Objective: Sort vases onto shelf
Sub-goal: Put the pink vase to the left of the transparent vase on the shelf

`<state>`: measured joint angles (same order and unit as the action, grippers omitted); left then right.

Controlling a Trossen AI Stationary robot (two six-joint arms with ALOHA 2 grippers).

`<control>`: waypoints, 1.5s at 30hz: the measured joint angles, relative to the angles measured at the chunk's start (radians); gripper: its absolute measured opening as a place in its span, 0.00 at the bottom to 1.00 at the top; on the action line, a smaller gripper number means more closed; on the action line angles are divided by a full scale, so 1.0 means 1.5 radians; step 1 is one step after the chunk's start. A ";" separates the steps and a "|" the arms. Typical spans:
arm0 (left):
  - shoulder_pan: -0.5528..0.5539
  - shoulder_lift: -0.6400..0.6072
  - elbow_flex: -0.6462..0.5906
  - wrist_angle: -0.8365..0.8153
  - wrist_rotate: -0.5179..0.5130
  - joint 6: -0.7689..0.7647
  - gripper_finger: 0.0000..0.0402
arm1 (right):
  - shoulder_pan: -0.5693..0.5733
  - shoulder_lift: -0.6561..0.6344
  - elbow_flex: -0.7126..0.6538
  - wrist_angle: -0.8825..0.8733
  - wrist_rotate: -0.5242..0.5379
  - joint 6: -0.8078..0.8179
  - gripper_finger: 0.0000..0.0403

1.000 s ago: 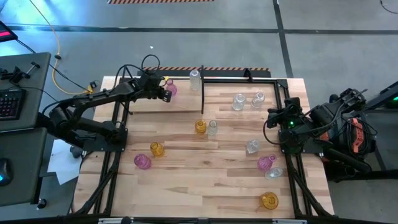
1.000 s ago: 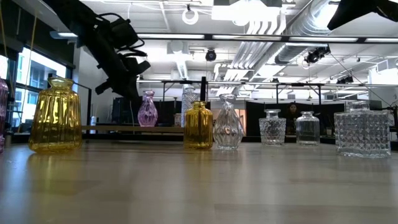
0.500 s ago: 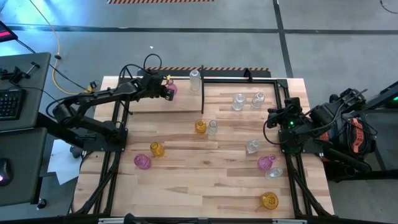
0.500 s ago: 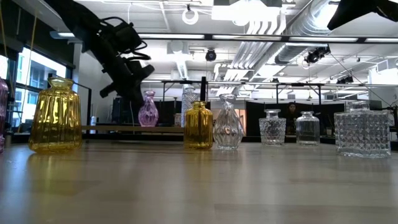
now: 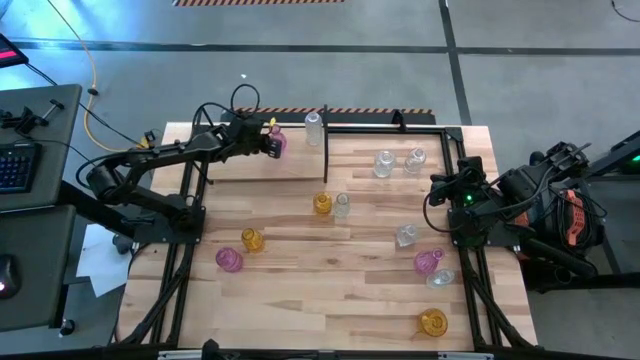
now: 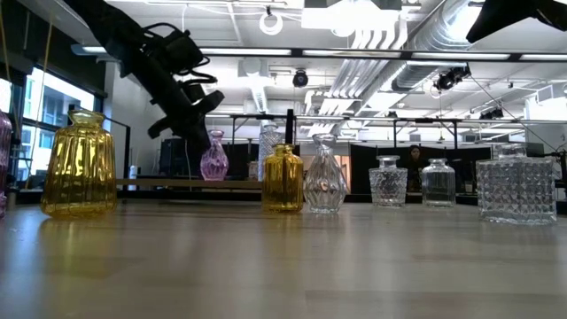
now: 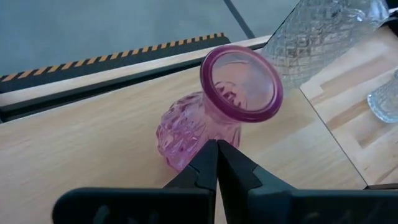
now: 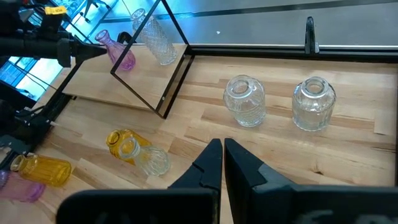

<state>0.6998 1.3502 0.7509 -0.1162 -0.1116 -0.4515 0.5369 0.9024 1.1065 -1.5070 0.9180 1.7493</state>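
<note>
The pink vase [image 7: 214, 118] stood upright on the shelf [image 5: 245, 165] near its back edge, neck up. The left gripper [image 7: 216, 149] was pinched closed just beside it, holding nothing. The right gripper [image 8: 222, 152] was closed too, off by the table's right edge.

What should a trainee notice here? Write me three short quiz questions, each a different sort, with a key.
1. True or false: the left pincer stands wide open around the pink ribbed glass vase.
2. What shares the black-framed pale wood shelf with that vase? A an amber glass vase; B a clear diamond-cut glass vase; C nothing.
3. Fill in: the right pincer, off to the side, is ____.
Key: 1 false; 2 B; 3 shut.
</note>
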 joint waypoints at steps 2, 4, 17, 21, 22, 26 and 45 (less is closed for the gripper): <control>0.000 0.000 0.000 0.002 0.000 0.005 0.00 | 0.000 0.000 0.000 0.000 0.000 0.000 0.00; 0.000 -0.002 0.000 -0.011 0.009 0.005 0.00 | 0.000 0.000 0.000 0.001 0.000 0.000 0.00; 0.000 -0.014 0.001 -0.064 -0.079 0.093 0.00 | 0.000 0.000 0.000 0.005 -0.001 -0.001 0.00; 0.000 -0.014 0.001 -0.046 -0.107 0.077 0.00 | 0.000 0.000 0.000 0.004 -0.001 -0.002 0.00; -0.001 -0.014 0.001 -0.037 -0.107 0.070 0.00 | 0.000 0.000 0.000 0.004 -0.001 -0.002 0.00; -0.006 -0.013 0.001 -0.004 -0.110 0.050 0.00 | 0.000 0.000 0.000 -0.003 -0.001 -0.002 0.00; -0.039 0.060 0.000 0.090 -0.111 -0.029 0.00 | 0.000 0.000 0.000 -0.003 -0.009 -0.002 0.00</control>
<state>0.6419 1.4399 0.7513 0.0183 -0.2780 -0.4953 0.5373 0.9023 1.1065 -1.5110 0.9043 1.7462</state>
